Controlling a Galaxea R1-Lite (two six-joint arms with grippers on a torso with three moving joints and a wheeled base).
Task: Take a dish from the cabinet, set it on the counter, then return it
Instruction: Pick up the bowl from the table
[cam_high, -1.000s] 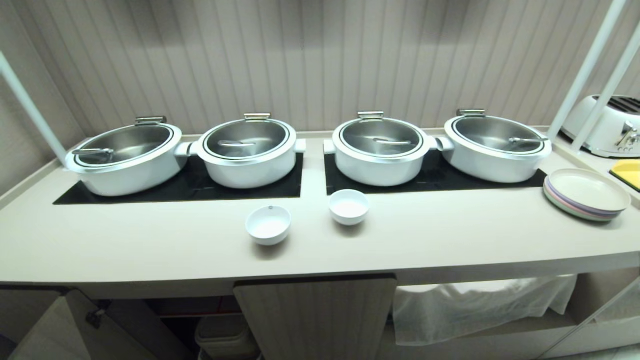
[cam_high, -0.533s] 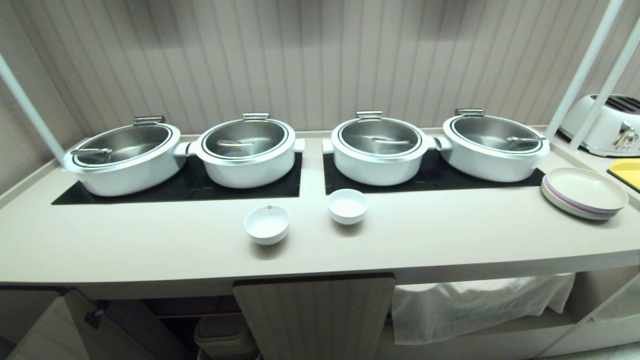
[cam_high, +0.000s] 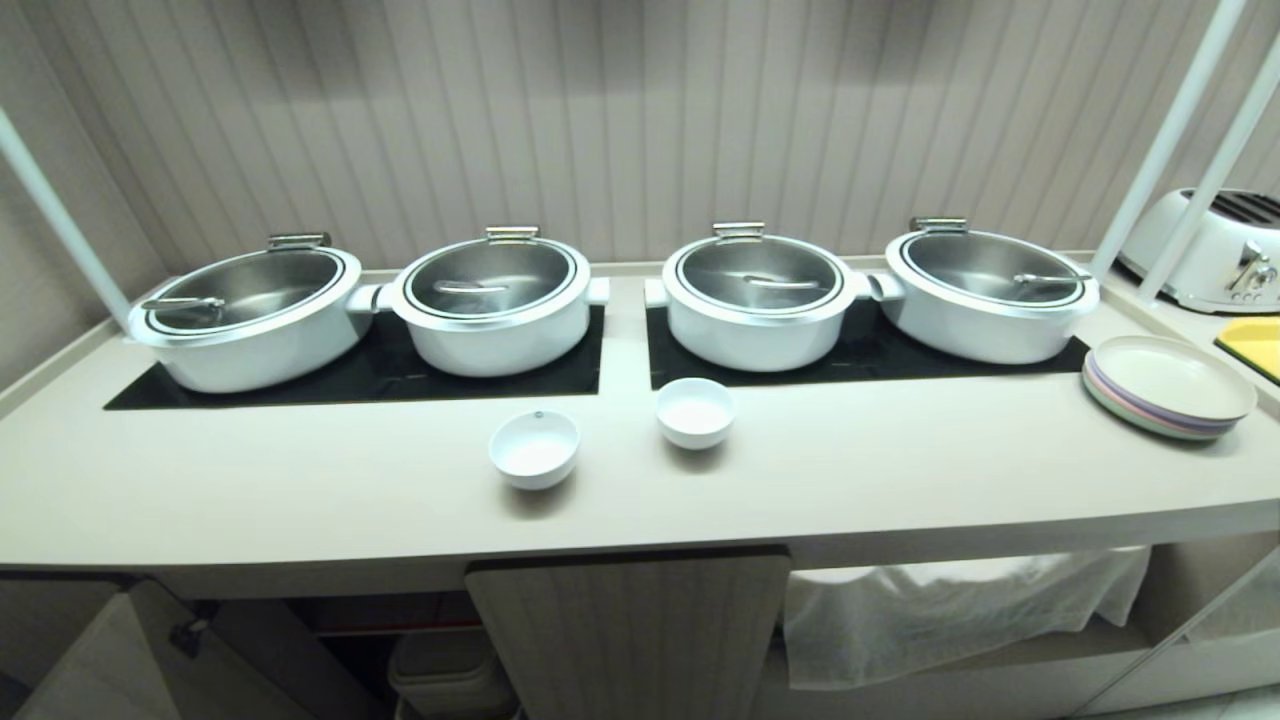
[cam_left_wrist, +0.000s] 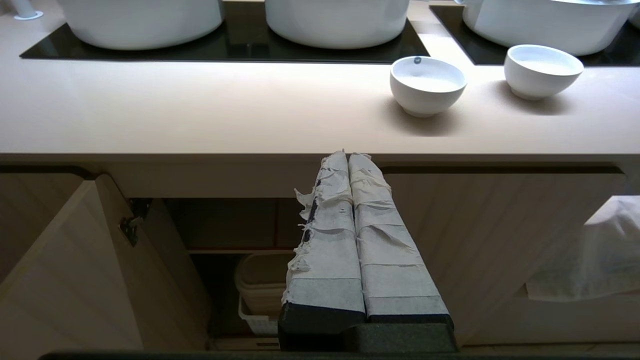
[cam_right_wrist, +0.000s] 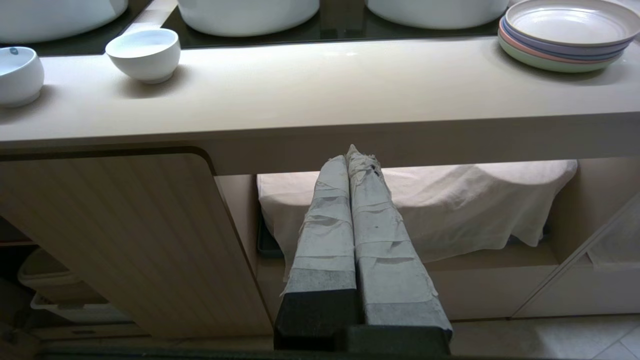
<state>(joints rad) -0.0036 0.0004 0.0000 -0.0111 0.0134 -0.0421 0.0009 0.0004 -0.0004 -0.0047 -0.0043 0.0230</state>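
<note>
Two tape-wrapped pincers, left pincer (cam_left_wrist: 348, 155) and right pincer (cam_right_wrist: 348, 152), pressed together below the smooth counter (cam_high: 300, 490).

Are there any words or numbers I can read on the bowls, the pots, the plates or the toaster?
No words or numbers can be read anywhere.
The dotted white bowl has one tiny dark mark near its rim, too small to tell if it is writing.
The plain white bowl, the four lidded pots, the stack of plates, the toaster and the cabinet door show no lettering.
</note>
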